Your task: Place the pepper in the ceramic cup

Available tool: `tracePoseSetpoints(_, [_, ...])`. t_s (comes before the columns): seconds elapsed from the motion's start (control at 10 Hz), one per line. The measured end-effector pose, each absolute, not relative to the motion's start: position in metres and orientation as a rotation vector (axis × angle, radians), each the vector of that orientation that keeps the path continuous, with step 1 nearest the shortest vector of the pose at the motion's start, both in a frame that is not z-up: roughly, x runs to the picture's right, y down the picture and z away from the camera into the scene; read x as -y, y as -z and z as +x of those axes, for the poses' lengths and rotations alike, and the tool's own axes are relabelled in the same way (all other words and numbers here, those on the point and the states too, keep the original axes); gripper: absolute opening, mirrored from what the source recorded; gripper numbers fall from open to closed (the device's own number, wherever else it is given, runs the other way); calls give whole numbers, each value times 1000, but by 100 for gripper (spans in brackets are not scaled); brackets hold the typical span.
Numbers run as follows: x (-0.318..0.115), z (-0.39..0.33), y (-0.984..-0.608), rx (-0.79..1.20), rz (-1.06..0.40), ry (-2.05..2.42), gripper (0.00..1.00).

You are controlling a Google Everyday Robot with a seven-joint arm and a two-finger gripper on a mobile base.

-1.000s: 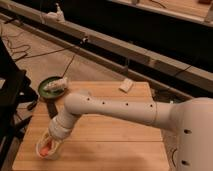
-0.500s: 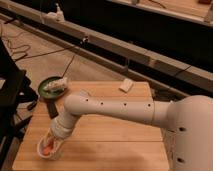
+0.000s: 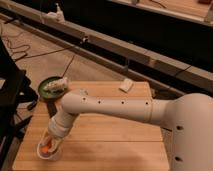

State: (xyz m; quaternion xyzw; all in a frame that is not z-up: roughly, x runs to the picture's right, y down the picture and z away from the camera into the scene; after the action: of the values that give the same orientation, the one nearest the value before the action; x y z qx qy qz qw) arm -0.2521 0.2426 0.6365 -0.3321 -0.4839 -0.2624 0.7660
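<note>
The white ceramic cup [image 3: 48, 151] stands near the front left corner of the wooden table [image 3: 110, 137]. A bit of red-orange pepper [image 3: 47, 148] shows at its mouth. My gripper [image 3: 51, 141] hangs right over the cup, at the end of the white arm [image 3: 110, 106] that reaches in from the right. The gripper hides most of the cup's inside.
A green pan [image 3: 50, 89] with a black handle and a white object in it sits at the table's back left corner. A small white block [image 3: 126, 85] lies near the back edge. A dark stand [image 3: 12, 95] is left of the table, with cables on the floor behind.
The arm's wrist has lowered a little toward the cup at the front left. The pepper stays at the cup's mouth.
</note>
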Motion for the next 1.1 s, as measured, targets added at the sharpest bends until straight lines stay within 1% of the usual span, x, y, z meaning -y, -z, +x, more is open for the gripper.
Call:
tracePoseSetpoints(0.1, [-243,-254,-635,1056,-723,571,31])
tracePoseSetpoints(0.2, [-244,-255,-634,1059,-726,572,38])
tracePoseSetpoints(0.3, [-245,-256,-633,1063,-729,573,50])
tracePoseSetpoints(0.4, [-245,-257,-632,1065,-731,577,58])
tracePoseSetpoints(0.5, [-245,-257,-633,1064,-732,579,69])
tracePoseSetpoints(0.6, [-244,-257,-635,1062,-732,579,73])
tracePoseSetpoints(1.1, [-242,-256,-639,1054,-730,576,73])
